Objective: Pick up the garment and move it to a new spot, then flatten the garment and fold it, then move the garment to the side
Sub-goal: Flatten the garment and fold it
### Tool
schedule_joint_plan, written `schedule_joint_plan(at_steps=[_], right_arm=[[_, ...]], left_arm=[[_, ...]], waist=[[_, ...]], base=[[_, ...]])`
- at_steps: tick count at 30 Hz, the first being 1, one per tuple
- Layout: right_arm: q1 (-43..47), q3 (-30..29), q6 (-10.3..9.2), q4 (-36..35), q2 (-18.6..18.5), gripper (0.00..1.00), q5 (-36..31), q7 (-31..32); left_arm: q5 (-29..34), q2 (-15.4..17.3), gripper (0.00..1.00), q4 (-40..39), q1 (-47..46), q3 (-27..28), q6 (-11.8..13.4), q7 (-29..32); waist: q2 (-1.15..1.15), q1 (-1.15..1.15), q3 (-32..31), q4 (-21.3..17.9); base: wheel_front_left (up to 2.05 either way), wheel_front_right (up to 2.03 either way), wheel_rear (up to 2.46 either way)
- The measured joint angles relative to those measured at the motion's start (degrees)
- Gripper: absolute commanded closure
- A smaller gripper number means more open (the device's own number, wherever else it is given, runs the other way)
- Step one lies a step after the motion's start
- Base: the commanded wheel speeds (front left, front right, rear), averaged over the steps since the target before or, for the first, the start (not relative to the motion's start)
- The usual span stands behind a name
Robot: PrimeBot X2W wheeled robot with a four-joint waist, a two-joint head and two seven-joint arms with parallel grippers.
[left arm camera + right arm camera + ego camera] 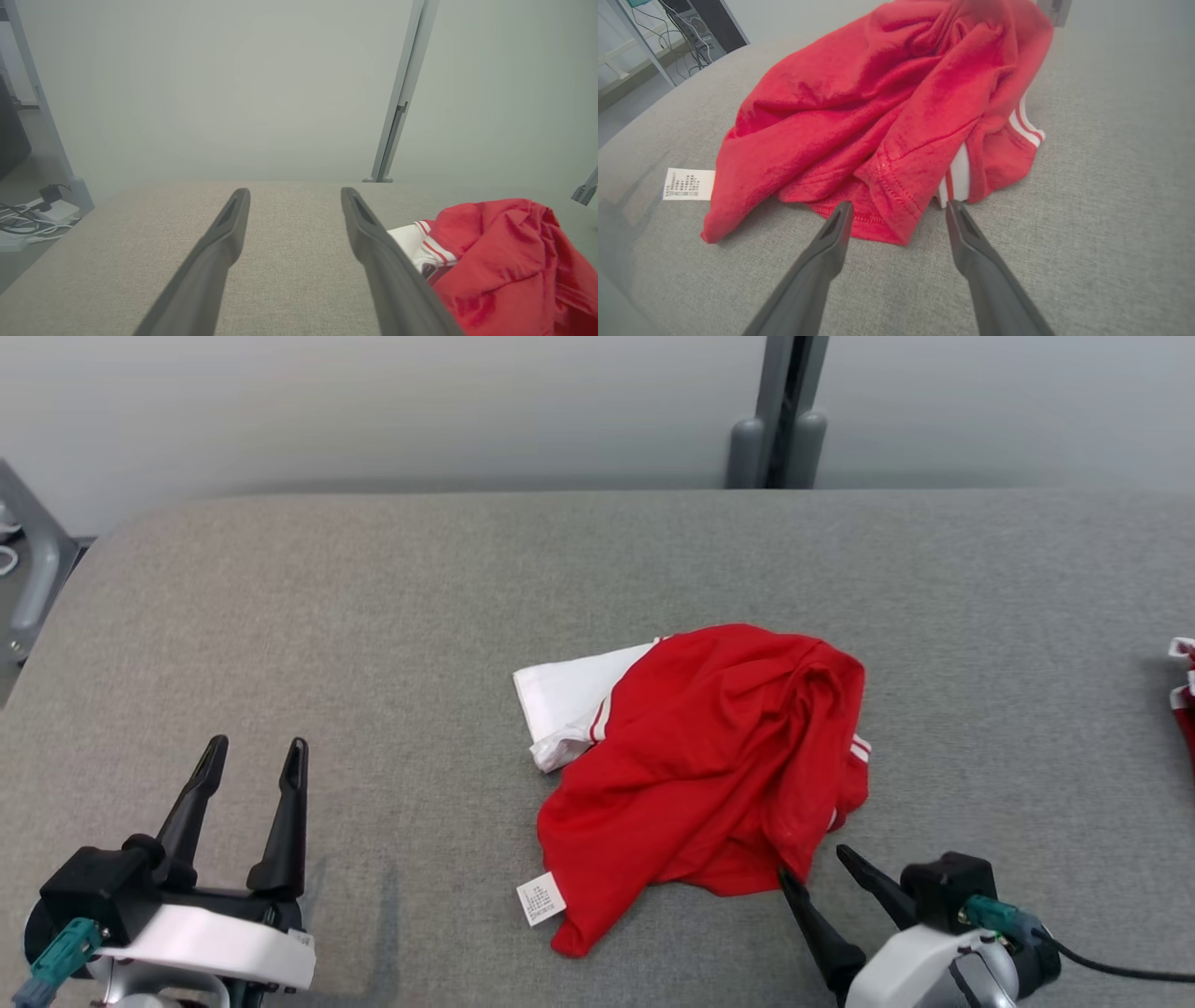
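Observation:
A crumpled red garment (709,756) with white sleeves and white stripes lies in a heap at the middle of the grey table (373,616), its white care label (541,899) at the near left. My right gripper (814,864) is open, its fingertips right at the heap's near right hem; in the right wrist view the garment (887,116) has a hem fold lying between the spread fingers of the gripper (899,210). My left gripper (257,751) stands open over bare table, well to the left. The left wrist view has the garment (509,261) right of that gripper (295,193).
Another red and white piece of cloth (1184,695) pokes in at the table's right edge. A grey post (777,420) stands behind the table against a pale wall. Cables and a power strip (32,219) lie on the floor past the table's left end.

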Motion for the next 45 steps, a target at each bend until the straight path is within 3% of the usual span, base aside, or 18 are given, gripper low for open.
schedule_joint_plan(at_steps=[4, 5, 6, 7, 13, 27, 34, 38, 45], right_arm=[[-3.5, 0.8, 0.00, 4.7, 0.5, 0.00, 0.4, -1.9], [-4.2, 0.7, 0.00, 5.5, 0.7, 0.54, 0.6, -2.4], [-4.9, 0.6, -0.01, 6.1, 0.8, 0.84, 1.1, -3.0], [-5.4, 0.6, 0.00, 6.3, 0.8, 1.00, 1.2, -3.4], [-5.9, -0.6, 0.00, 2.4, -0.3, 1.00, 1.4, -5.9], [-19.1, -2.0, 0.00, -23.0, -4.2, 1.00, 5.8, -4.1], [-20.9, -6.7, 0.00, -31.8, -4.8, 1.00, 8.2, -3.0], [-14.9, -10.8, 0.00, -30.4, -3.6, 1.00, 8.8, -0.9], [-4.2, -17.2, -0.05, -19.2, -0.6, 1.00, 9.7, -2.0]], left_arm=[[0.0, -0.6, 0.00, 1.2, -1.7, -0.4, -0.5, -0.6], [0.0, -0.8, 0.00, 1.5, -2.1, -0.5, -0.5, -0.7], [0.0, -0.9, 0.00, 1.8, -2.3, -0.5, -0.5, -0.8], [0.1, -1.1, 0.00, 2.1, -2.5, -0.6, -0.7, -1.0], [0.1, -1.3, 0.00, 3.4, -3.2, -0.5, -1.0, -1.5], [-0.2, -1.1, 0.00, 4.2, -4.0, 0.2, -1.4, -2.3], [-0.4, -1.3, 0.00, 4.2, -4.2, 0.3, -1.4, -2.5], [-0.4, -1.4, 0.00, 4.2, -4.3, 0.2, -1.4, -2.6], [-0.3, -1.5, 0.00, 4.3, -4.8, -0.3, -1.4, -2.6]], waist=[[0.00, 0.00, 2.1, 1.3], [0.00, 0.00, 2.5, 1.5], [0.00, 0.00, 2.9, 1.8], [0.00, 0.00, 3.2, 2.0], [0.00, 0.00, 3.8, 1.6], [0.00, 0.00, 3.6, -1.6], [0.00, 0.00, 4.2, -2.7], [0.00, 0.00, 4.6, -3.1], [0.00, 0.00, 4.7, -3.2]], base=[[0.00, 0.00, 0.00], [0.00, 0.00, 0.00], [0.00, 0.00, 0.00], [0.00, 0.00, 0.00], [0.00, 0.00, 0.00], [0.00, 0.00, 0.00], [0.00, 0.00, 0.00], [0.00, 0.00, 0.00], [0.00, 0.00, 0.00]])
